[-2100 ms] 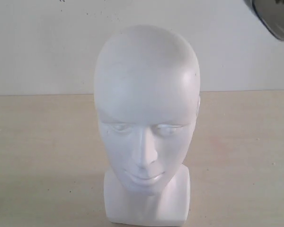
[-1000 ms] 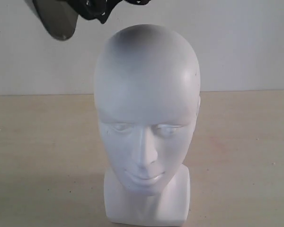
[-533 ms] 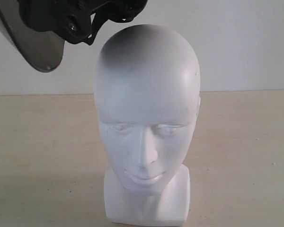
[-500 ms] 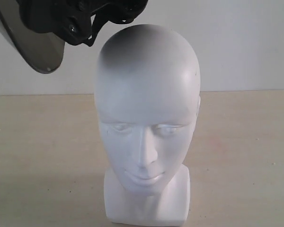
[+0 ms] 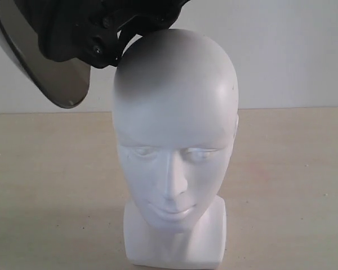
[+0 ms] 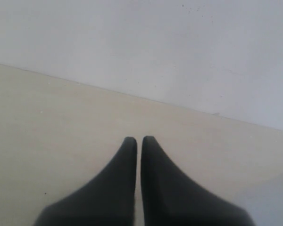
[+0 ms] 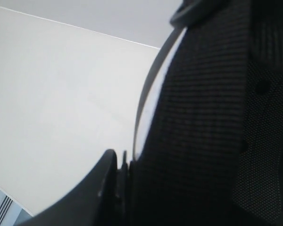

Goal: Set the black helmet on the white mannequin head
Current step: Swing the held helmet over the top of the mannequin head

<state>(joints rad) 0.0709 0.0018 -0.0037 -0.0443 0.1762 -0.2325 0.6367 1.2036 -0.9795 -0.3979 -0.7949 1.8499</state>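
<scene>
1. The helmet point(image 5: 67, 28) hangs in the air at the upper left of the exterior view, cut off by the top edge and tilted. It is up beside the crown of the head point(image 5: 174, 124), not on it.
2. Its smoky visor point(image 5: 50, 73) hangs down on the left, clear of the head. Its black inner edge comes right up to the crown's left side, but whether they touch cannot be told. A dark shade lies on that part of the crown.
3. The right gripper point(image 7: 125, 162) is clamped on the helmet's rim. One finger point(image 7: 106, 183) lies flat against the edge and the other is hidden behind the black padded lining point(image 7: 203, 117).
4. The left gripper point(image 6: 139, 140) is empty, its fingers together with only a thin slit between them, hanging over the table point(image 6: 47, 117).
5. The head stands upright on its blocky neck base on the pale table, facing the exterior camera, with a white wall point(image 5: 293, 50) behind.
</scene>
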